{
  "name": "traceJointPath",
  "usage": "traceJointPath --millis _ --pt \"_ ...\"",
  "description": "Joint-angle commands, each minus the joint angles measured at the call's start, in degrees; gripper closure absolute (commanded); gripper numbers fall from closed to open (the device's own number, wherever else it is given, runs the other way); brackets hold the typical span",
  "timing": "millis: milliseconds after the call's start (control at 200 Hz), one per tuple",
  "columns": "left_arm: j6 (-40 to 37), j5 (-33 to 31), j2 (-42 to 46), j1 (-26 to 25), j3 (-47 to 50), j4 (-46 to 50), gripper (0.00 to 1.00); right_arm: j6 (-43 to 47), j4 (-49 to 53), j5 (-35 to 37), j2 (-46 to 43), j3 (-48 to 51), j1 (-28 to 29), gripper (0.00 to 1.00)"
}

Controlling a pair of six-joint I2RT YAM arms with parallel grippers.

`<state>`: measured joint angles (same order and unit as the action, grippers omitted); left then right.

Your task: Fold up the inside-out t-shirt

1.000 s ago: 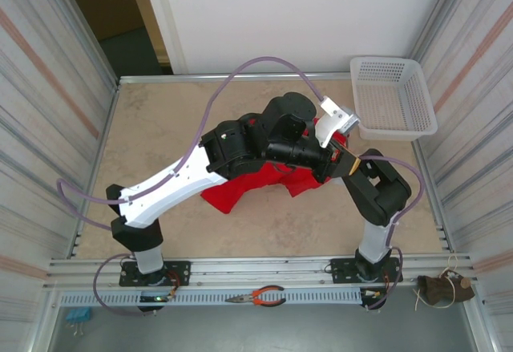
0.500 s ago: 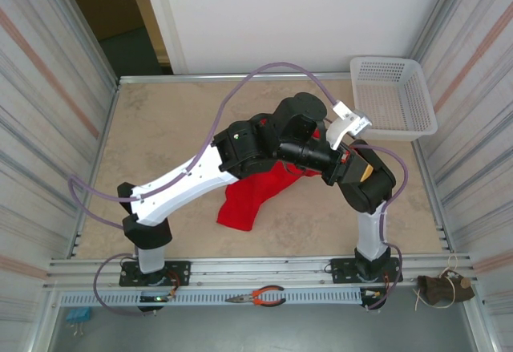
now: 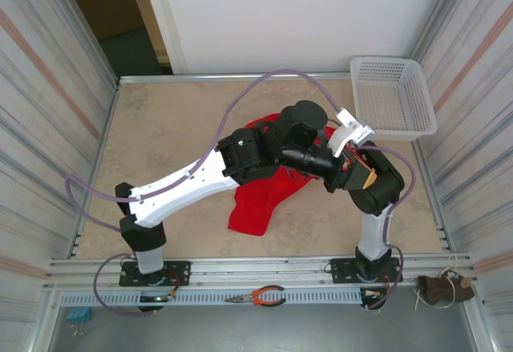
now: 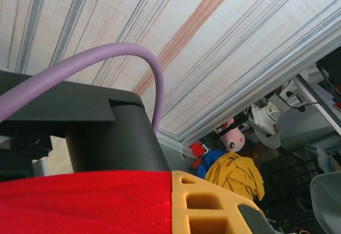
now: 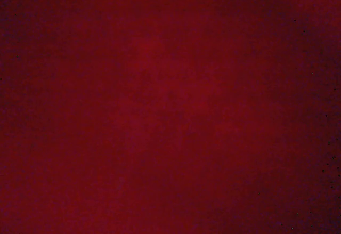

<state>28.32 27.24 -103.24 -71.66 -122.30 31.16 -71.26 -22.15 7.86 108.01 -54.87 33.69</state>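
12 o'clock: plain white wall panel (image 3: 280,15) | 9 and 3 o'clock: grey-striped corrugated side panels (image 3: 40,127) | centre: beige marbled tabletop (image 3: 160,143) | 1 o'clock: white plastic mesh basket (image 3: 397,132)

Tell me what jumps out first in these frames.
The bright red t-shirt, bunched mid-table and trailing toward the near edge, with the left arm and right arm crossed over it. Red cloth presses against the right wrist camera; a white basket sits far right.

t-shirt (image 3: 255,208) upper part hidden beneath arms (image 3: 272,147); right wrist view blurred red
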Motion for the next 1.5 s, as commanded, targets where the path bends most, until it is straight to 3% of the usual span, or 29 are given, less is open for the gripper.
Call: traceJointPath --millis 0,170,306,566,676,782,857,1032,1303,1493 --pt "-1.53 4.83 2.17 -0.71 0.67 -2.53 1.0 1.98 3.33 -1.82 -3.16 0.78 1.22 0.27" --pt "-0.84 5.35 -0.16 1.28 -2.22 -3.26 1.0 0.59 0.96 -2.27 -2.34 4.21 4.97 0.31" --pt "0.78 6.71 -3.99 2.85 -7.34 -3.68 1.0 -0.66 -0.2 -3.32 0.59 4.02 6.48 0.22" --pt "10.66 15.28 -21.51 3.89 -33.99 -3.23 1.0 -2.56 -3.92 -6.25 7.99 -3.93 6.79 0.18" --pt "12.98 17.62 -21.54 3.4 -31.52 -5.49 1.0 -2.43 -4.25 -7.62 9.81 -8.29 5.94 0.19" --pt "8.65 14.4 -18.03 2.41 -25.9 -4.57 1.0 -1.8 -6.0 -8.92 10.21 -10.23 4.6 0.34" --pt "7.68 13.63 -17.17 2.49 -24.65 -4.05 1.0 -1.77 -7.62 -9.79 9.77 -10.09 3.12 0.6" --pt "7.35 13.87 -17.15 2.32 -24.65 -3.21 1.0 -1.56 -12.43 -12.72 6.45 -6.58 -1.62 1.0" --pt "6.94 13.8 -17.35 1.7 -24.57 -3.03 1.0 -0.56 -16.95 -17.08 -2.72 -0.98 -7.46 1.0" --pt "5.38 11.94 -17.14 1.7 -23.64 -2.33 1.0 1.12 -12.7 -15.47 -5.71 0.76 -8.25 1.0"
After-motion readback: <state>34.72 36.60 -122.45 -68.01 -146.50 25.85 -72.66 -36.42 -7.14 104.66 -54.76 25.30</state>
